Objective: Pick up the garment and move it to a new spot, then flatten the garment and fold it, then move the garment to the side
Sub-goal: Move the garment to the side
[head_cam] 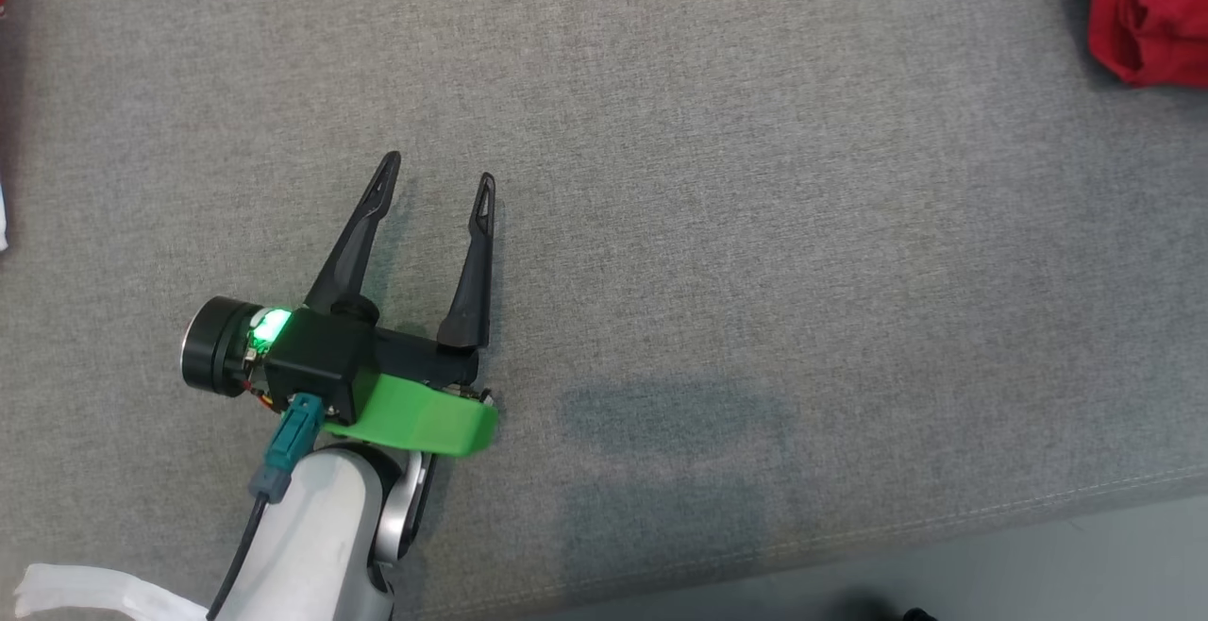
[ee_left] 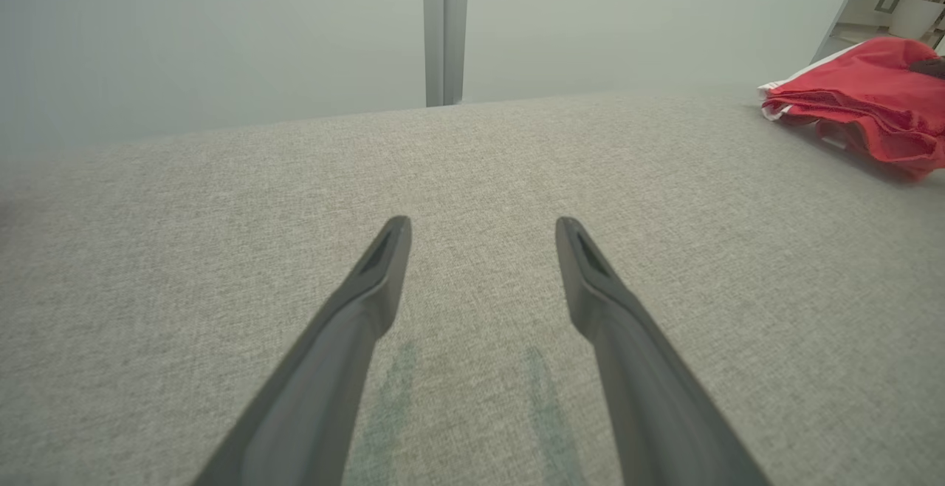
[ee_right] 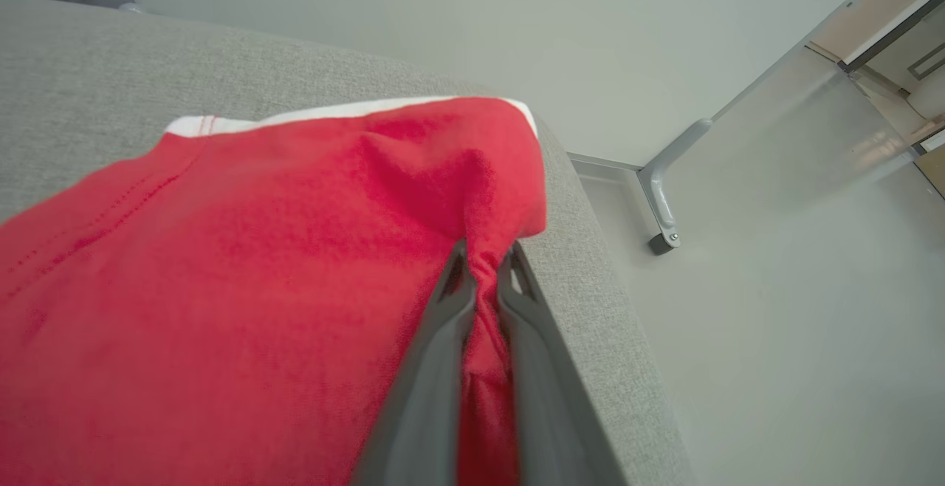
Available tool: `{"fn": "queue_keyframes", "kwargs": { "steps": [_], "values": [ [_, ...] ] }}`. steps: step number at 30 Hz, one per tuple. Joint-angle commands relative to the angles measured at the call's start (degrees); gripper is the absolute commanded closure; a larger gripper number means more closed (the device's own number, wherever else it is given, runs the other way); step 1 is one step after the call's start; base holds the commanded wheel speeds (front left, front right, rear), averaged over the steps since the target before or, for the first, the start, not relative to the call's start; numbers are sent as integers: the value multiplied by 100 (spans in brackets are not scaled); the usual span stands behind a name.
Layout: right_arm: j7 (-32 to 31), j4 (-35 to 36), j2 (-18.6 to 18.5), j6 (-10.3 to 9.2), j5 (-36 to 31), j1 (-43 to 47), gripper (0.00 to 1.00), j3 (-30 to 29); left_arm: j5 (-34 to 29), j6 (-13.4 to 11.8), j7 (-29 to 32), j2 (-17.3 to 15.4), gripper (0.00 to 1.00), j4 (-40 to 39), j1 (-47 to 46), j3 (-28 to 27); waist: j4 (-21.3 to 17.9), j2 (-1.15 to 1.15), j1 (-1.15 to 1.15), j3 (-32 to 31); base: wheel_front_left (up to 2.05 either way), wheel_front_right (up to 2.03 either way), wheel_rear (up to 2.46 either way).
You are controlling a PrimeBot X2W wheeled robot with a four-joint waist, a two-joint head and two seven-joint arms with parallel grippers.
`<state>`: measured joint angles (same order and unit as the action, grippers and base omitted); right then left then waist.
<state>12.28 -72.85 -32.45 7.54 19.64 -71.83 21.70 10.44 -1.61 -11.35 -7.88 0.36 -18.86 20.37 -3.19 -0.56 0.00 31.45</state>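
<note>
The left gripper [head_cam: 439,168] hangs over bare grey cushion [head_cam: 755,177] with its two dark fingers spread wide and nothing between them; the left wrist view [ee_left: 481,224] shows plain fabric under and ahead of the tips, and two faint shadows on the cloth just behind them. At this gripper's base sit a green mount [head_cam: 425,421] and a lit green lamp [head_cam: 270,324], with a cable running back along the pale forearm [head_cam: 311,536]. The garment [head_cam: 1147,8], red and bunched, lies well apart from the left gripper, far off to its right and somewhat ahead, at the cushion's far right end; from the left wrist it shows as a rumpled red heap [ee_left: 864,94] with a strip of white at its near edge. The right gripper [ee_right: 487,247] is nearly closed, its fingers pinching a gathered fold of the garment [ee_right: 258,264] right at the tips. Most of the red cloth spreads to the left of those fingers and beneath them, with a white band [ee_right: 347,109] along the edge beyond the tips. The cushion's edge runs just to the right of the fingers, and further right, lower down, lies the floor [ee_right: 775,323] with a grey metal leg [ee_right: 664,183].
</note>
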Motion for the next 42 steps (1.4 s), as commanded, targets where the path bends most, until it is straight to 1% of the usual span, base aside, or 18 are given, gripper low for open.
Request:
{"fn": "queue_keyframes", "kwargs": {
  "steps": [1,4,5,6,7,8,9,10,13,14,18,20,26,29,35,42],
  "values": [
    [30,-43,-86,-10,-150,-107,100,-6,-49,-42,6,-28,0,-43,-76,13,123,56,0,151,0,0,0],
    [74,-72,-197,-10,-458,-250,100,-43,-63,-54,37,-44,0,-89,-90,39,151,56,0,220,0,0,0],
    [97,-80,-212,-10,-551,-272,94,-72,-70,-61,45,-45,0,-100,-99,51,159,56,0,238,0,0,0],
    [124,-83,-232,-10,-638,-297,79,-119,-73,-67,50,-47,0,-110,-108,58,166,56,0,254,0,0,0],
    [150,-89,-264,-10,-750,-334,69,-173,-67,-67,54,-52,0,-119,-116,63,173,56,0,269,0,0,0],
    [175,-91,-288,-10,-862,-352,54,-232,-65,-67,56,-57,0,-129,-122,71,180,56,0,282,0,0,0],
    [198,-95,-307,-10,-928,-366,31,-331,-64,-68,53,-62,0,-134,-125,75,186,56,0,294,0,0,0],
    [212,-98,-310,-10,-1013,-369,0,-433,-61,-69,59,-69,0,-137,-130,78,190,56,0,302,0,0,0],
    [260,-101,-281,-10,-1293,-321,0,-746,-50,-84,77,-91,0,-150,-127,82,187,56,0,304,0,0,0],
    [260,-101,-281,-10,-1293,-321,0,-746,-50,-84,77,-91,0,-150,-127,82,187,56,0,304,0,0,0],
    [295,-57,-142,-10,-1622,-221,0,-1101,-38,-112,90,-118,0,-154,-122,77,149,56,0,270,0,0,0],
    [296,261,3,-10,-1838,-115,0,-1354,-19,-136,87,-117,0,-150,-107,78,90,56,0,207,0,0,0],
    [294,1145,400,-10,-2039,348,0,-1868,77,-168,7,-129,0,-48,-122,9,-12,56,0,-45,0,0,0],
    [295,1600,599,-10,-2049,610,0,-2024,165,-191,-49,-145,0,56,-132,-87,-41,56,0,-249,0,0,0],
    [293,2429,1015,-10,-1837,1235,0,-2185,333,-259,-183,-123,0,378,-71,-295,-56,56,0,-772,0,0,0],
    [293,3248,1498,-10,-1474,2211,0,-2028,611,-363,-332,-41,0,831,194,-606,12,56,0,-1481,0,0,0]
  ]
}}
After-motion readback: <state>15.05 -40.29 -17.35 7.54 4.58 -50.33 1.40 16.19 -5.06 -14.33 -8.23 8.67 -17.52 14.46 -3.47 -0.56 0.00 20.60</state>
